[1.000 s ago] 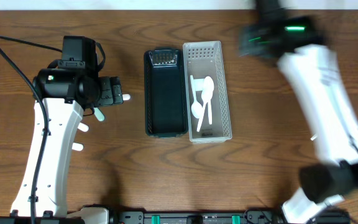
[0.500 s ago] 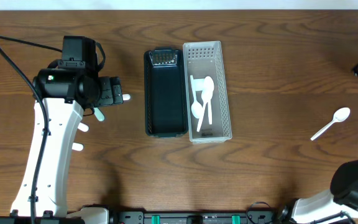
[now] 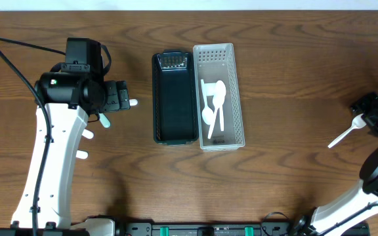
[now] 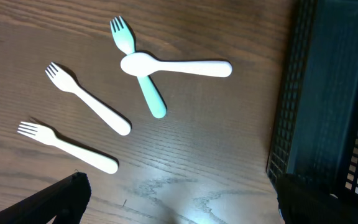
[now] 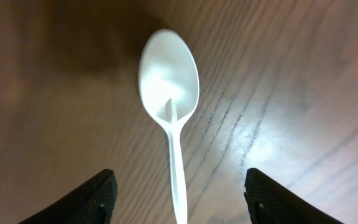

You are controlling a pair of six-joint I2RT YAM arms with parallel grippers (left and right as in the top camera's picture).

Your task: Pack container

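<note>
The right gripper (image 3: 375,113) hangs at the table's (image 3: 287,164) right edge, well apart from both containers, directly over a loose spoon (image 5: 168,78). Its jaws are spread wide, one on each side of the spoon's handle, and grip nothing; the spoon lies flat on the wood, bowl up. From overhead the gripper hides only the tip of the bowl and the handle shows. In the middle of the table a black tray (image 3: 174,124) and a white basket (image 3: 238,98) stand side by side, touching along their long walls. The basket holds a few white spoons (image 3: 214,105); nothing can be made out in the tray. The left gripper (image 3: 120,98) hovers just left of the tray, released, fingers (image 4: 55,199) far apart with nothing between them. Below it lies a scatter of cutlery: a teal fork (image 4: 149,96) with a white spoon (image 4: 185,66) lying across it, and two white forks (image 4: 89,99) (image 4: 67,147) beside them, apart from each other. The left arm covers most of this cutlery in the overhead view.
</note>
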